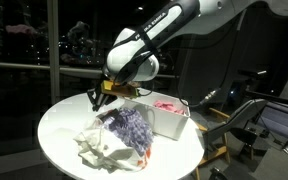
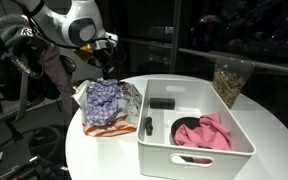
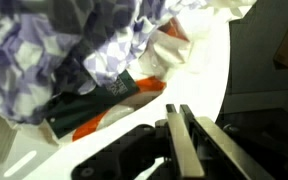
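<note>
My gripper [image 3: 178, 112] is slightly open, its two fingers close together with nothing between them. It hovers well above the round white table [image 1: 59, 125] at the far edge of a heap of cloth and packets. The heap's top is a purple-and-white patterned cloth [image 1: 129, 125], [image 2: 106, 97], [image 3: 54, 45]. In the wrist view an orange-and-dark-green packet [image 3: 104, 100] pokes out from under that cloth, a little ahead of the fingertips. In both exterior views the gripper [image 1: 100, 96], [image 2: 106, 66] hangs beside the heap, apart from it.
A white plastic bin [image 2: 229, 135], [image 1: 176, 124] stands next to the heap, holding a pink cloth [image 2: 206, 132], a black block [image 2: 162, 102] and a black pen-like thing [image 2: 147, 125]. A clear plastic bag of food [image 2: 231, 80] stands behind the bin. Dark windows and chairs surround the table.
</note>
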Motion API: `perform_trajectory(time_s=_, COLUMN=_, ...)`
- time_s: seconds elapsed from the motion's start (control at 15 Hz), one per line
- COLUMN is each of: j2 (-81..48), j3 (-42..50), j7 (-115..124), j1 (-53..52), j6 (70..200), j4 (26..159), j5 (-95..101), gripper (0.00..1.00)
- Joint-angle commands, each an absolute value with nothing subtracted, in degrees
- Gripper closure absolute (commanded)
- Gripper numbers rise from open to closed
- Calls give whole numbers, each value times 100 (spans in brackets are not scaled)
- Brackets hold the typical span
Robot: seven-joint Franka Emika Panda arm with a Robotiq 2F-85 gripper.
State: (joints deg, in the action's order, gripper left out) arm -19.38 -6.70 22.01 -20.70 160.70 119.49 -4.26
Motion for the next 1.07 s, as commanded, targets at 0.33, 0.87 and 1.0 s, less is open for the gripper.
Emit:
perform_trajectory(time_s=0.33, j2=-1123, j3=-560, j7=3228, j1=-2288, j6=15515, j4=12117, j5=586, gripper=60)
perform_trajectory(time_s=0.87, j2=-2182, j3=-1147, j7=1910, j1=-1686, j6=15331, j4=11667, j5=-882, gripper=2)
perform_trajectory(time_s=1.0, j2=-2435, j3=-1220, j7=1675, j1=-1558, j6=15330, j4=11548, j5=-1073, gripper=0)
